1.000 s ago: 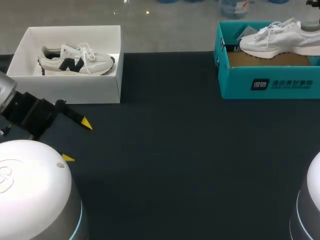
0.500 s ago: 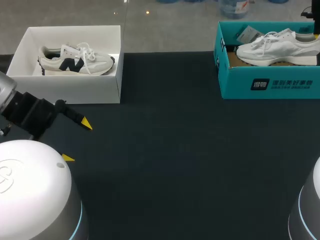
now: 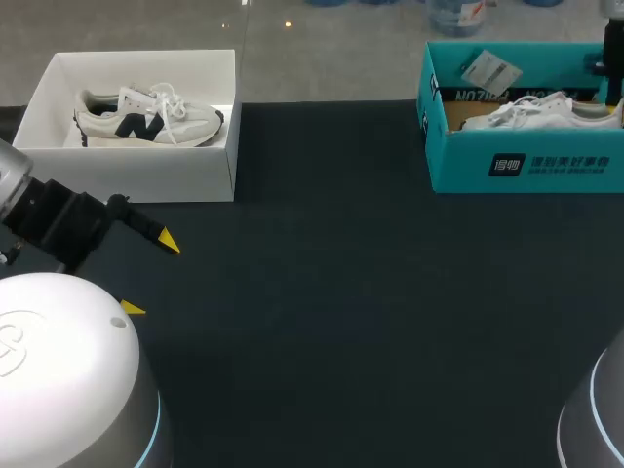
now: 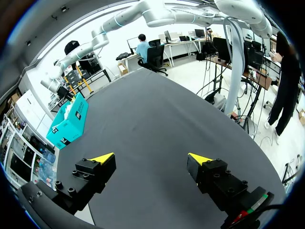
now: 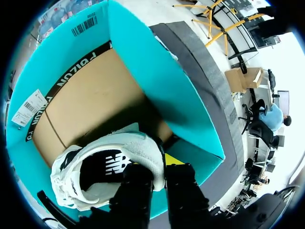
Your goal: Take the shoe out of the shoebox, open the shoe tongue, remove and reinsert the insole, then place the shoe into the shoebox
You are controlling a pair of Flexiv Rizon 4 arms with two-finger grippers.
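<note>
A white shoe (image 3: 541, 110) lies low inside the teal shoebox (image 3: 526, 161) at the far right of the table, its toe pointing left. My right arm (image 3: 612, 44) comes down at the box's right end. In the right wrist view my right gripper (image 5: 159, 167) is shut on the heel collar of the white shoe (image 5: 109, 167), one finger inside the opening and one outside, within the teal shoebox (image 5: 157, 81). My left gripper (image 3: 151, 275) hovers open over the table's left side, holding nothing; in its own view the left gripper (image 4: 151, 158) faces bare dark tabletop.
A white box (image 3: 136, 180) at the far left holds a beige and navy sneaker (image 3: 146, 117). A paper tag (image 3: 490, 68) leans inside the teal box. The dark mat (image 3: 370, 292) stretches between the two boxes.
My right gripper has lowered the white shoe from above the teal box's rim down into the box. The left arm has stayed still.
</note>
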